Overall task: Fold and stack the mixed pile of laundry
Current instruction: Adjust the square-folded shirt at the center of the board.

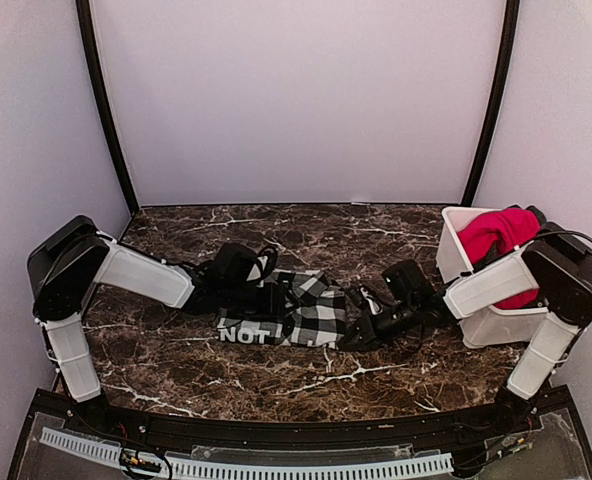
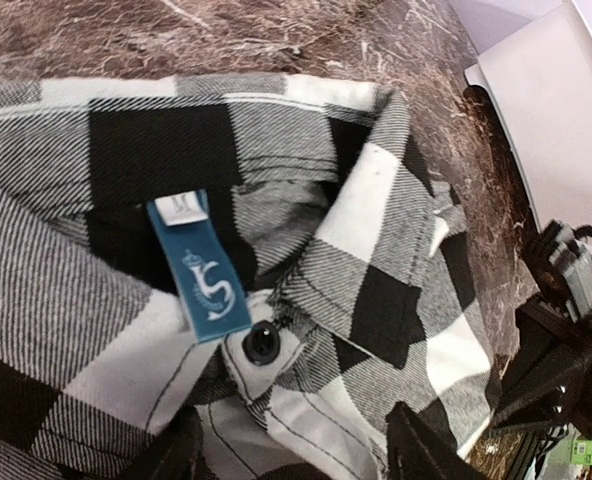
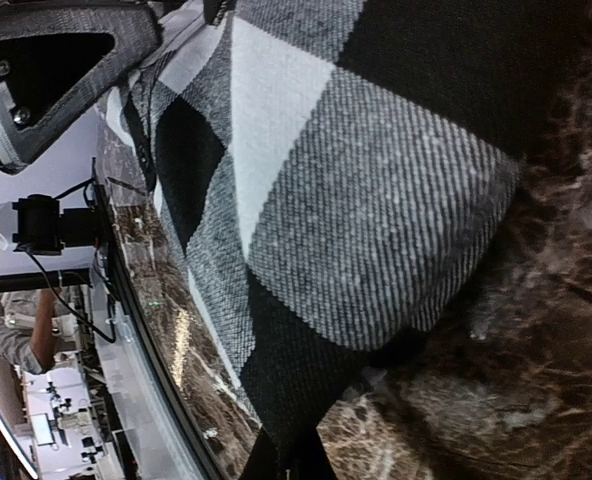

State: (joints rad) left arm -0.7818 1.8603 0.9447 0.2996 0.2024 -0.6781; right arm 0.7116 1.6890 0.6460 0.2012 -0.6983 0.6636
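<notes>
Two arms, one table (image 1: 276,375), dark marble top. Two garments, one bin.

Mid-table: one checked shirt (image 1: 316,315), black and white, bunched in a low heap, white lettering on its near left edge. Both grippers are on it.

Left gripper (image 1: 276,298) sits over the shirt's left part, fingers (image 2: 416,450) spread apart with cloth under and between them, not clamped. One blue neck label (image 2: 201,270) and one black button (image 2: 261,343) lie face up just ahead of the tips.

Right gripper (image 1: 354,335) is at the shirt's right edge, jaws closed, pinching the cloth there.

Further back right: one white bin (image 1: 496,325) with one red garment (image 1: 496,232) heaped in it, spilling over the rim.
</notes>
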